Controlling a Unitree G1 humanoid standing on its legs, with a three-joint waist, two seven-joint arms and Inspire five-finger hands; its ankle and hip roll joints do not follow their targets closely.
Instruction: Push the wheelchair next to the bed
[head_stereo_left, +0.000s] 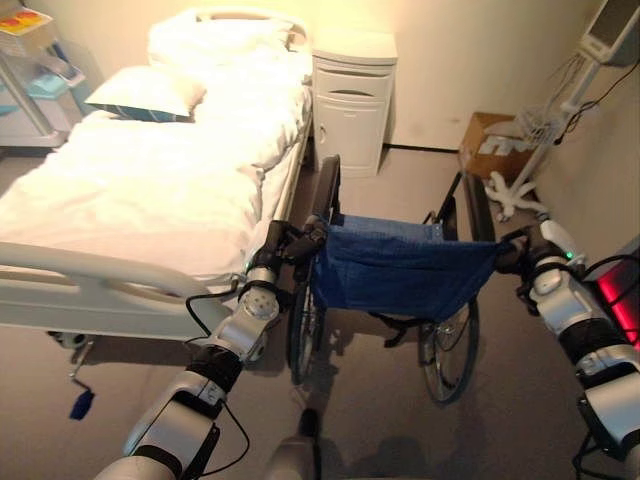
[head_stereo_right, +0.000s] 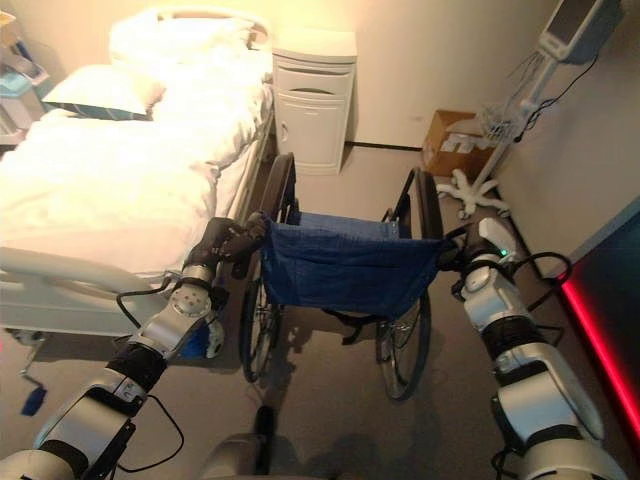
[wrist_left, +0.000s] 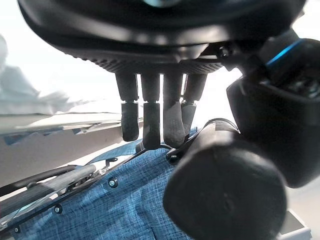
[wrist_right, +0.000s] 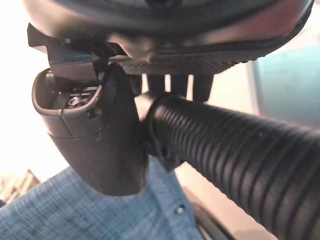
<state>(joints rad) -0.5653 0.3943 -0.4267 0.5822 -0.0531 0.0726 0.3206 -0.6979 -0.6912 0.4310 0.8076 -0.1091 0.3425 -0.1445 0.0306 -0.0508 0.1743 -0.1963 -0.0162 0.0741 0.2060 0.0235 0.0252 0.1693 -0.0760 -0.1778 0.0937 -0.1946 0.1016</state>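
Note:
The wheelchair, with a blue cloth backrest and black wheels, stands on the floor just right of the bed, facing the far wall. Its left wheel is close to the bed's side rail. My left hand is on the left push handle, which lies between its thumb and its fingers. My right hand grips the ribbed right push handle, with the thumb on one side and the fingers curled behind it.
A white bedside cabinet stands against the far wall ahead of the wheelchair. A cardboard box and a monitor stand's wheeled base sit at the right. The bed's footboard is near my left arm.

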